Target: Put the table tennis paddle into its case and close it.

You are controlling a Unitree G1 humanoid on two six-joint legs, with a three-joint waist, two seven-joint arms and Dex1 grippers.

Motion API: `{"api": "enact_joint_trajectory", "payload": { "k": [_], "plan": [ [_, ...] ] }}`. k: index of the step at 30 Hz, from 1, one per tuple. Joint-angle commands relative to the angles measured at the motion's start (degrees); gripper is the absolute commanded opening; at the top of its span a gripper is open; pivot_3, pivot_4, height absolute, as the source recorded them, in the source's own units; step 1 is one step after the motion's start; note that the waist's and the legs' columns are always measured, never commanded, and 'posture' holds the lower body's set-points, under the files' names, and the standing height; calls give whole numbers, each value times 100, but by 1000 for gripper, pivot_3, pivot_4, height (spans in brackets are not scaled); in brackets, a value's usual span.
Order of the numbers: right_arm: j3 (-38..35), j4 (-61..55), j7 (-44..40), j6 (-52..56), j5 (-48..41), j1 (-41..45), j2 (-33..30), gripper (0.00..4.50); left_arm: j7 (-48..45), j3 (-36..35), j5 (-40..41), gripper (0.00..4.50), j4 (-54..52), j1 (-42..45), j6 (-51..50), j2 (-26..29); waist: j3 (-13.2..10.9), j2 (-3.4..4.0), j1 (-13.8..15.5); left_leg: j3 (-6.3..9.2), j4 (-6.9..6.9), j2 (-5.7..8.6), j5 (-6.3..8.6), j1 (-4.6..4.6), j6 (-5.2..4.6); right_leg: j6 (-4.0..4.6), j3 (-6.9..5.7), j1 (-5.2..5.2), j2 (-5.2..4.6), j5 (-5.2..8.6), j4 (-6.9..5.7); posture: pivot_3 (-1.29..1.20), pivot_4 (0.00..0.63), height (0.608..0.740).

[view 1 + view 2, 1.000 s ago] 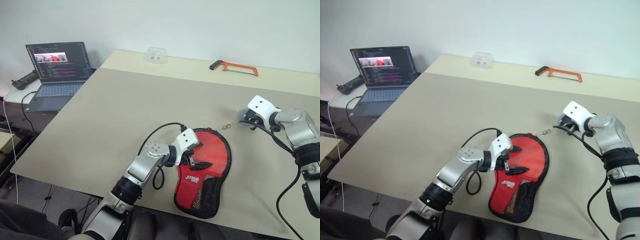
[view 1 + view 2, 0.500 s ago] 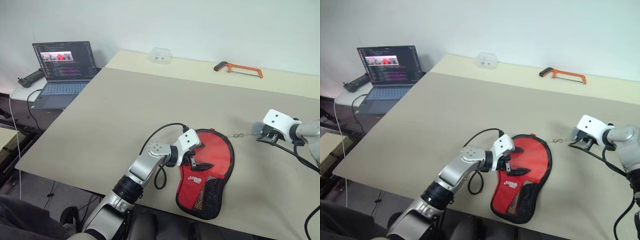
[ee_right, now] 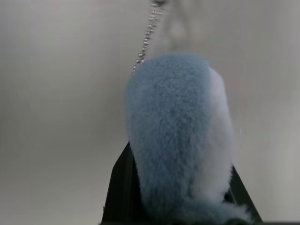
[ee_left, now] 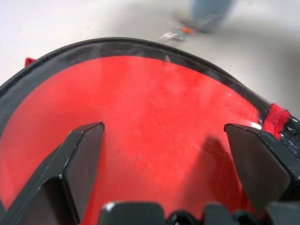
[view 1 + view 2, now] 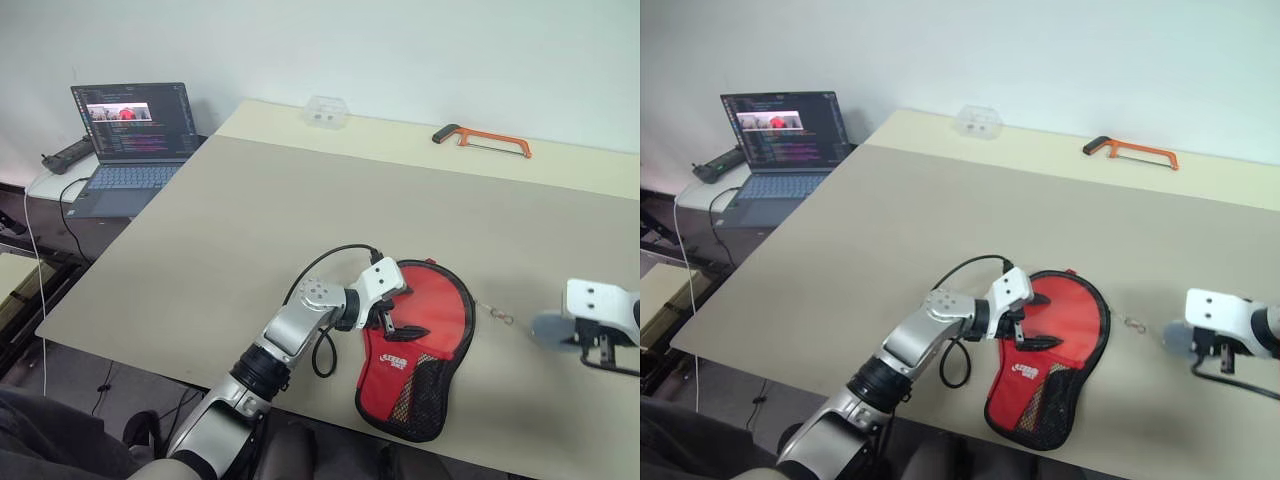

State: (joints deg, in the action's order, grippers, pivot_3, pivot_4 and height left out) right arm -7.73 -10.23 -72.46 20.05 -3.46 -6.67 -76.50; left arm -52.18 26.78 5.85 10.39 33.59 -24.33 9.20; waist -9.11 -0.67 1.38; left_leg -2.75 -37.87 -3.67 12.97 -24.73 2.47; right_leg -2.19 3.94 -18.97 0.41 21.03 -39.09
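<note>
The case (image 5: 440, 320) lies red side up near the table's front edge, its black mesh pocket toward me. My left gripper (image 4: 164, 136) stands open over the red face, one finger on each side. A thin chain (image 5: 495, 313) runs from the case's right rim to a fluffy blue pom-pom (image 3: 173, 131). My right gripper (image 3: 180, 206) is shut on that pom-pom, to the right of the case and pointing steeply down. The table tennis paddle is hidden.
An orange hacksaw (image 5: 480, 140) and a clear plastic box (image 5: 325, 110) lie at the far edge. An open laptop (image 5: 125, 130) and a power strip (image 5: 68, 155) sit on a side surface to the left. The case reaches almost to the front table edge (image 5: 200, 370).
My right gripper has drawn back toward the near edge with the pom-pom, and the chain's end has travelled down the case's right rim. The left gripper has stayed on the case.
</note>
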Motion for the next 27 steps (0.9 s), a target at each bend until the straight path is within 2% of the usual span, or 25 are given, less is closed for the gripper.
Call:
{"api": "enact_joint_trajectory", "payload": {
  "k": [1,7,13,19,27],
  "plan": [
    [-456,-485,-435,86,-205,-504,-141,491,-37,81,-90,4500,236,40,10,-48,0,-1,1,6,0,1,0,0,0,0,0,0,0,0,0,0,150,740],
    [-958,-1373,-878,260,-494,-1305,-36,474,-75,132,-190,4500,398,61,117,-98,0,0,1,37,0,6,0,0,0,-1,-8,7,1,1,4,0,150,740],
    [-1036,-2353,-1114,429,-745,-1931,60,466,-121,167,-271,4500,510,81,152,-140,-1,-1,3,63,-4,9,1,7,-1,-2,-31,32,1,1,11,0,150,740],
    [-759,-3073,-1068,495,-868,-2258,97,462,-176,215,-322,4500,519,94,128,-144,-1,-2,4,79,-5,11,1,9,-1,-4,-43,46,1,2,17,0,150,740],
    [-12,-3773,-833,434,-822,-2492,200,460,-170,305,-424,4500,517,107,64,-91,-1,-3,7,93,-4,15,1,23,-2,-7,-52,72,1,5,27,0,150,740]
  ]
}}
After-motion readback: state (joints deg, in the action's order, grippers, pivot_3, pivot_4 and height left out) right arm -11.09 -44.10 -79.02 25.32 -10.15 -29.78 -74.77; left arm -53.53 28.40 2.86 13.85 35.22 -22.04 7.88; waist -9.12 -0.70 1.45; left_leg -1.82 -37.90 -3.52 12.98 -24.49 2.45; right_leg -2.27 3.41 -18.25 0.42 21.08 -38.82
